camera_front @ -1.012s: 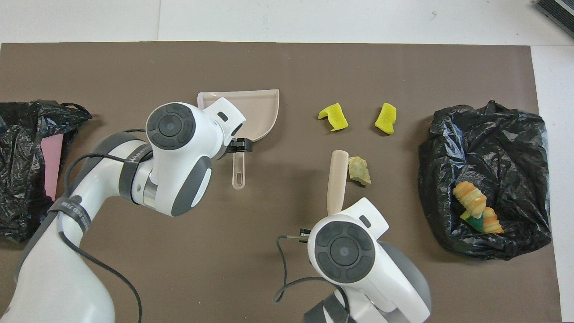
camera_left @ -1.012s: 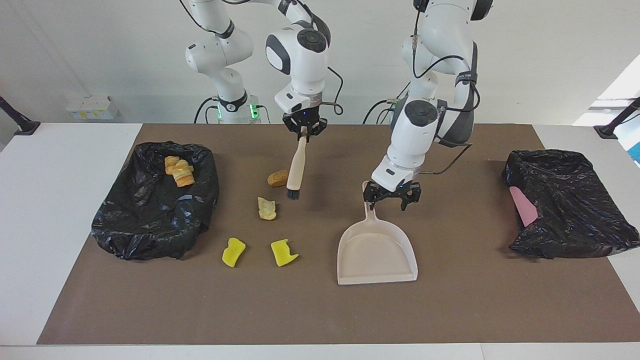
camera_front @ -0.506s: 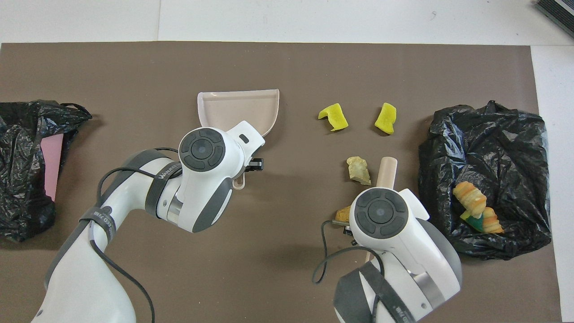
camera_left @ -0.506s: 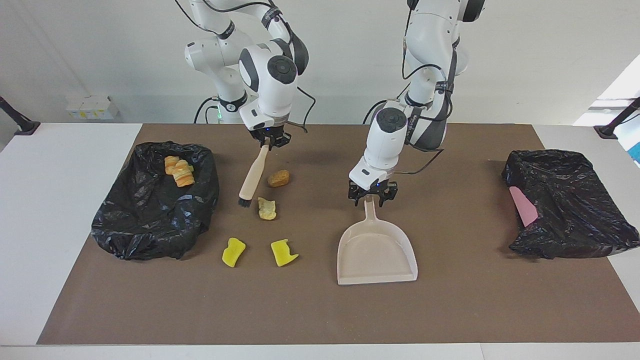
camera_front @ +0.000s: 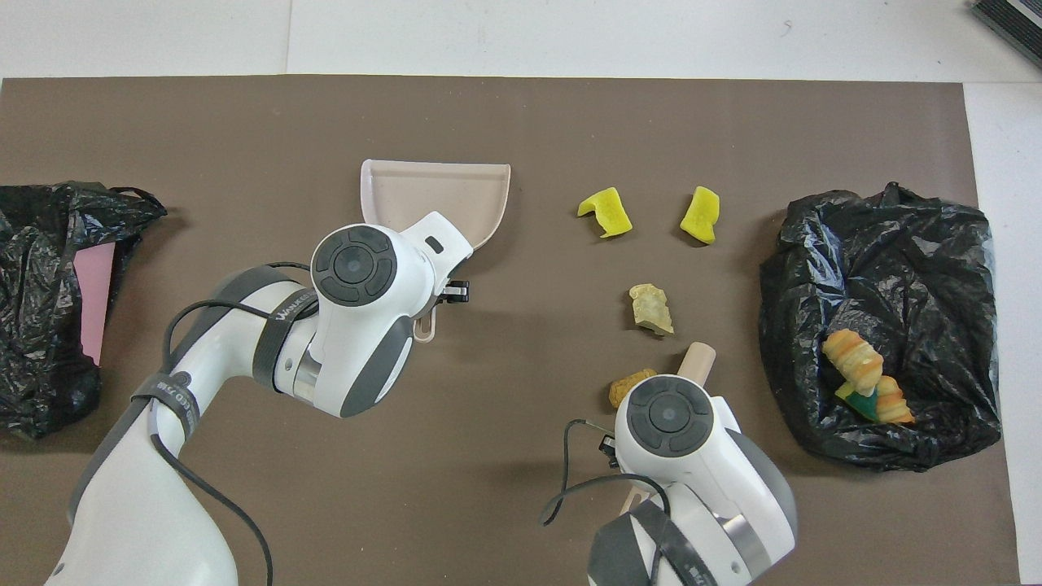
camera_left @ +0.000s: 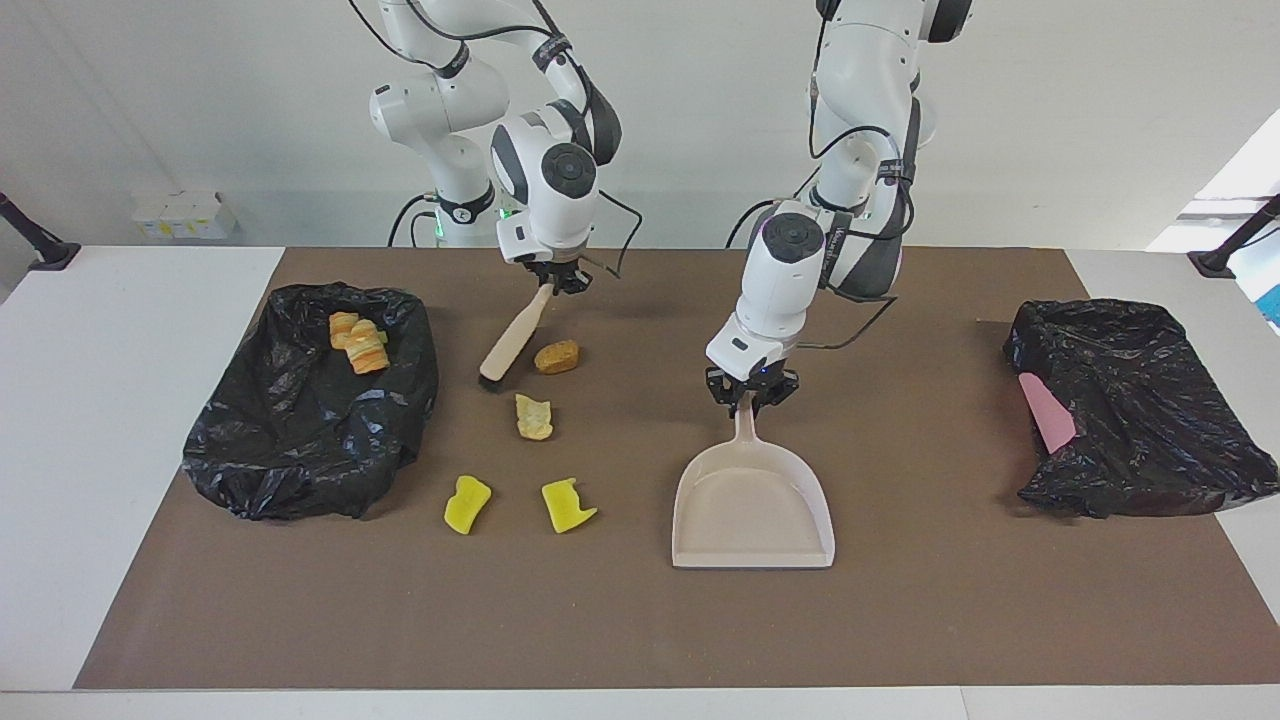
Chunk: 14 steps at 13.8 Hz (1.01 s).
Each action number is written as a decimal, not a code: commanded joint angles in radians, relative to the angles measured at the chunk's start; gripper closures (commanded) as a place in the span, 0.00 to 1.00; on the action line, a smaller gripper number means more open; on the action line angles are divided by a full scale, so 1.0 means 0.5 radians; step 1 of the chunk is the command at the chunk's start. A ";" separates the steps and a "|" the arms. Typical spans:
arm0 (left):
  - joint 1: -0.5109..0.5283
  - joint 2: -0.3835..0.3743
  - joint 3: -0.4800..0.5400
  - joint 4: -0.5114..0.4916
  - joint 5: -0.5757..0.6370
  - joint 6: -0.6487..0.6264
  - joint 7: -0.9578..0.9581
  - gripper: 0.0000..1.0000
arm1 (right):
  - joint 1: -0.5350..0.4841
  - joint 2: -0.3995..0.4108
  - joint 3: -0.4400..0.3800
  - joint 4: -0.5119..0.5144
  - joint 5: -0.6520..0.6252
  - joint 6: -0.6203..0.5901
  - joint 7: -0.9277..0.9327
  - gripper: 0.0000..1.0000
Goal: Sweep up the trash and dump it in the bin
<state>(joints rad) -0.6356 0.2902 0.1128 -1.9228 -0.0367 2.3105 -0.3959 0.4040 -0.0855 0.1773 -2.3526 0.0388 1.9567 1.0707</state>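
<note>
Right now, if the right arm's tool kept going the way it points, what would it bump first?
The right tool holds the brush slanting down toward the table. Going on, the bristles would probably press into the brown mat beside the orange-brown chunk.

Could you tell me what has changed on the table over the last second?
The left gripper came down and shut on the dustpan handle. The right gripper, holding the brush, swung it across to the orange-brown chunk's bin-bag side. The loose chunks and both bags stayed put.
</note>
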 commanded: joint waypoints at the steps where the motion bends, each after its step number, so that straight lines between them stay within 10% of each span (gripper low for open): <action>1: 0.031 -0.089 0.023 -0.020 0.043 -0.022 0.095 1.00 | 0.027 0.103 0.007 -0.001 0.057 0.203 0.092 1.00; 14: 0.326 -0.344 0.035 -0.029 0.325 -0.498 1.962 1.00 | 0.017 0.490 0.007 0.450 0.125 0.486 -0.370 1.00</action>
<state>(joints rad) -0.5002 0.1400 0.1389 -1.9177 0.1075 2.0714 0.4645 0.4134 0.1466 0.1746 -2.1445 0.0594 2.2101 0.9955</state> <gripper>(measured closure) 0.692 0.744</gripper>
